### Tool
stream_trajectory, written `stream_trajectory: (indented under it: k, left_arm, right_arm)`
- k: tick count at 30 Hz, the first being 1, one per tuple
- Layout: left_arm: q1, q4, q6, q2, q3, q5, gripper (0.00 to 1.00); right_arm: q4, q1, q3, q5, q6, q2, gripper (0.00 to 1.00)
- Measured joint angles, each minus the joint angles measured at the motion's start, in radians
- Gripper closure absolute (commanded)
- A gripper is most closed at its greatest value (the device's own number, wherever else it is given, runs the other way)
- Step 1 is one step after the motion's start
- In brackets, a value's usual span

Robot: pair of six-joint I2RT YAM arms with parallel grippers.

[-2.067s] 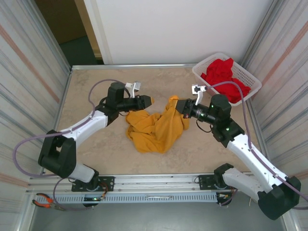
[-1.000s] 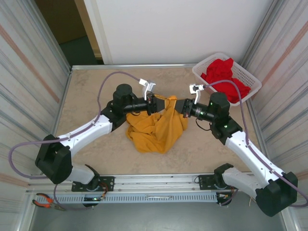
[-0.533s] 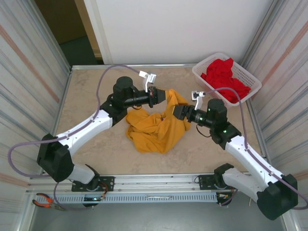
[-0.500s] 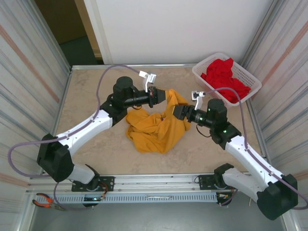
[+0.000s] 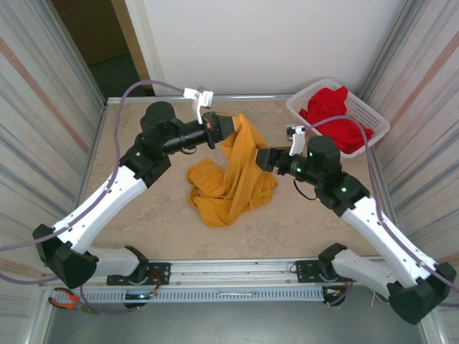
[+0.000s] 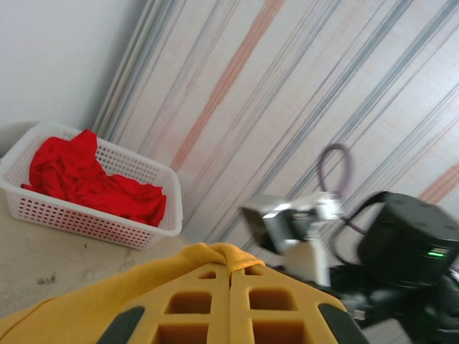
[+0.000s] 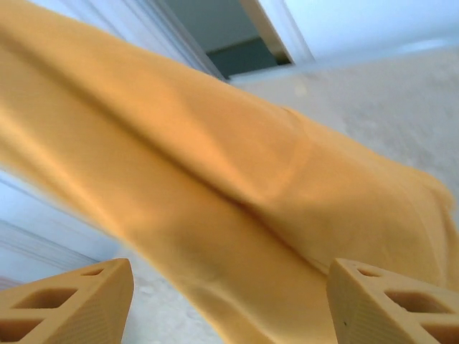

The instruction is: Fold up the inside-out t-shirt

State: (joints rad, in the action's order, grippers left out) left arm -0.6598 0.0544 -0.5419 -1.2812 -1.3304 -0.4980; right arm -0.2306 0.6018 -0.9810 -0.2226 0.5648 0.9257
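Above the tabletop [image 5: 136, 215], the left hand [image 5: 228, 127] pinches the yellow t-shirt [image 5: 233, 183], holding one end up; the right hand [image 5: 262, 159] stands open just beside it.

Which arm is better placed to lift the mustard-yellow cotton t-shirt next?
Left, probably: the left gripper is shut on a raised end of the mustard-yellow cotton t-shirt, while the right gripper stands open beside it, gripping nothing.
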Motion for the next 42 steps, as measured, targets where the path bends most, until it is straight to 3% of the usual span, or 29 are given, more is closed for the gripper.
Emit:
stream_trajectory:
  k: [4,7,9,11,14,15,17,18,20,23,28,32,42]
  left_arm:
    - [-0.008,-0.033,0.004,-0.004,-0.003,0.021,1.00]
    - [-0.011,-0.045,0.004,-0.014,-0.003,0.028,1.00]
    - [-0.015,-0.051,0.004,-0.019,-0.003,0.029,1.00]
    - [-0.021,-0.055,0.004,-0.022,-0.003,0.029,1.00]
    - [-0.026,-0.055,0.003,-0.024,-0.003,0.028,1.00]
    - [-0.028,-0.055,0.003,-0.026,-0.003,0.028,1.00]
    - [-0.028,-0.055,0.004,-0.031,-0.003,0.025,1.00]
    - [-0.027,-0.055,0.006,-0.034,-0.003,0.018,0.91]
    - [-0.016,-0.060,0.016,-0.040,-0.003,0.002,0.65]
    - [0.019,-0.053,0.053,-0.028,0.022,0.008,0.48]
    - [0.074,-0.037,0.124,0.043,0.169,0.055,0.43]
    - [0.065,0.004,0.182,0.055,0.296,0.073,0.42]
    - [-0.117,0.091,0.331,0.068,0.398,0.204,0.44]
  right_arm:
    - [-0.002,0.102,-0.074,0.067,-0.029,0.002,0.28]
    - [0.002,0.129,-0.114,0.096,-0.048,0.068,0.28]
    - [0.012,0.132,-0.129,0.112,-0.055,0.128,0.33]
    - [0.013,0.132,-0.130,0.129,-0.063,0.183,0.49]
    - [0.013,0.120,-0.128,0.141,-0.077,0.227,0.92]
    - [0.015,0.110,-0.126,0.140,-0.076,0.230,1.00]
    - [0.028,0.077,-0.118,0.117,-0.072,0.225,1.00]
    - [0.037,0.060,-0.111,0.109,-0.068,0.219,1.00]
    - [0.056,0.024,-0.085,0.082,-0.057,0.200,1.00]
    - [0.072,-0.016,-0.035,0.041,-0.045,0.160,1.00]
    - [0.072,-0.049,0.005,-0.017,-0.026,0.110,1.00]
    - [0.074,-0.054,0.015,-0.045,-0.019,0.088,1.00]
    - [0.073,-0.055,0.018,-0.066,-0.015,0.087,1.00]
